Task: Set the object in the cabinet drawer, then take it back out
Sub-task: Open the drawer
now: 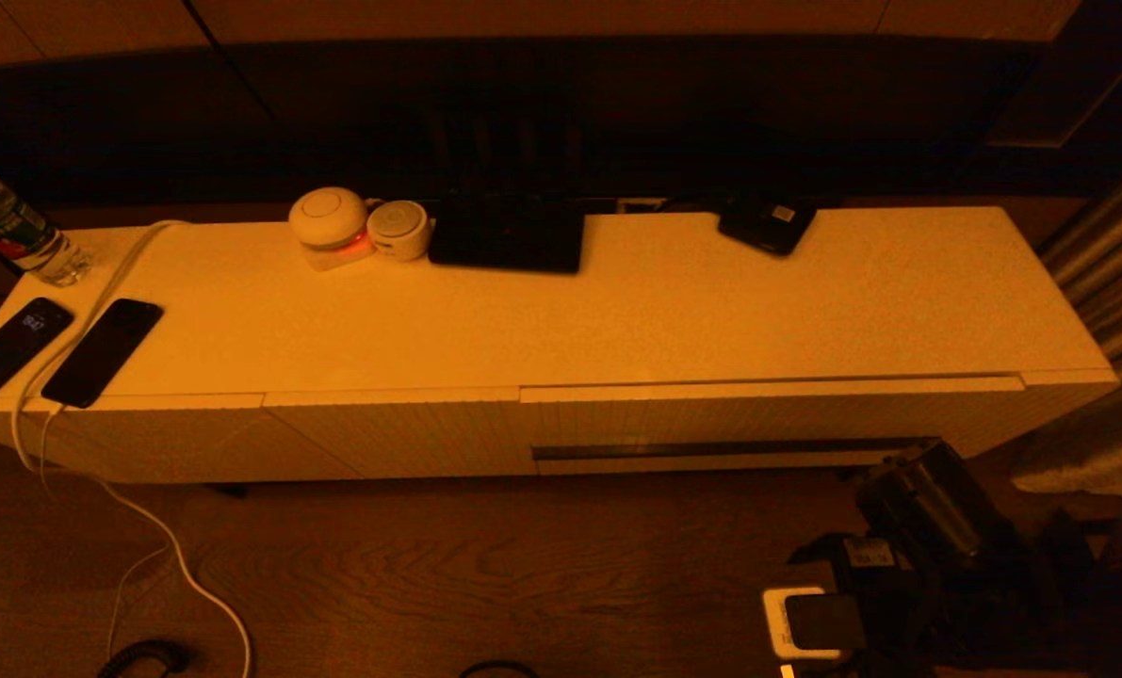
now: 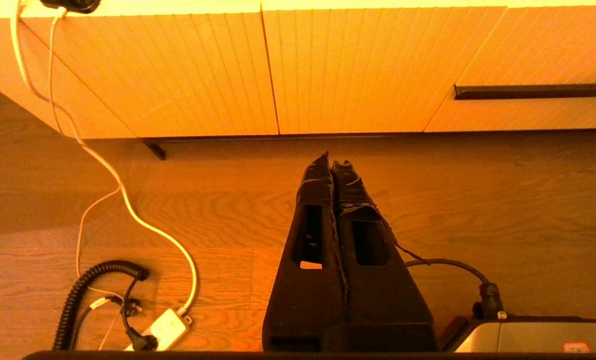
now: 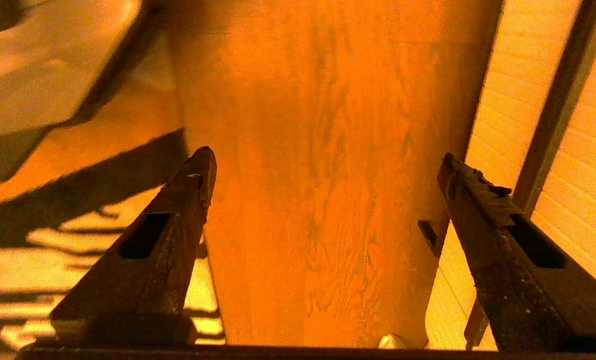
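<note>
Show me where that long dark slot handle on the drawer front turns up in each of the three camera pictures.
Head view: the slot handle runs level across the cabinet drawer, low and right of centre.
Left wrist view: its end shows at the upper right.
Right wrist view: it runs as a steep dark bar along the right edge.
Shared landmark: the ribbed front around it, above the wooden floor.

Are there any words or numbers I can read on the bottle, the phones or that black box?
None can be read.
Water bottle label: print too blurred.
Lit phone screen: marks too small.
Black box sticker: too small.
</note>
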{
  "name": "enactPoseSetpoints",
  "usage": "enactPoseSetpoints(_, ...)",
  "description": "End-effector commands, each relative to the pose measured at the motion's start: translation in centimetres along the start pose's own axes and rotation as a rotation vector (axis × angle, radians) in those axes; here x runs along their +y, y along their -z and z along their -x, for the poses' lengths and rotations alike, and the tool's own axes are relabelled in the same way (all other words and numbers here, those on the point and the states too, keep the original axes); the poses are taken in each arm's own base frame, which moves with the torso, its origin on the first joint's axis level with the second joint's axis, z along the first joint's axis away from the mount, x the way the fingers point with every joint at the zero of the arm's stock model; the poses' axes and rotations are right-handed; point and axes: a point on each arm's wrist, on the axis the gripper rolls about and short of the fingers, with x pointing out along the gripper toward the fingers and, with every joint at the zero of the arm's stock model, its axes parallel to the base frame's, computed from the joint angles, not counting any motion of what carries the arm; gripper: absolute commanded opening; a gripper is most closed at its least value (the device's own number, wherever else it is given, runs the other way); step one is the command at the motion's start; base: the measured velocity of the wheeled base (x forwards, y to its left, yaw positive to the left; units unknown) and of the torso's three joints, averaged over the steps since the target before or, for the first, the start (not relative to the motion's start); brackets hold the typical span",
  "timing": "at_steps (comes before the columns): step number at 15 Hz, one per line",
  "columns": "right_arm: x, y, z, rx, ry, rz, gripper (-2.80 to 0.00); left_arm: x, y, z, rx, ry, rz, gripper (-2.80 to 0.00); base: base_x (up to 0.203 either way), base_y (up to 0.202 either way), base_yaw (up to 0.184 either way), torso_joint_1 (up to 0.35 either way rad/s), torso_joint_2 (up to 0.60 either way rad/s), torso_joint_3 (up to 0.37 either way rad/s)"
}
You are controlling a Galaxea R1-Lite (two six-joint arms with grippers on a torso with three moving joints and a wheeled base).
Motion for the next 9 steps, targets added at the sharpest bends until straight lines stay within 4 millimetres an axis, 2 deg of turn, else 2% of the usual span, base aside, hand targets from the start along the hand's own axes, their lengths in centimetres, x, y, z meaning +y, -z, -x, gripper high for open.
enactPoseSetpoints(1,-0.3,0.5,-1.8,0.018,-0.001,-0.018,0.0,0.0,0.0,0.0,0.0,0.0,0.001,-2.8,0.0,0.0,0.0,0.0,0.0,0.0)
enactPoseSetpoints(9,-1.5,2.5,-5.0,-0.007,0.081,-0.066,0.0,0.0,0.0,0.0,0.0,0.0,0.001,-2.8,0.0,0.0,0.0,0.0,0.0,0.0)
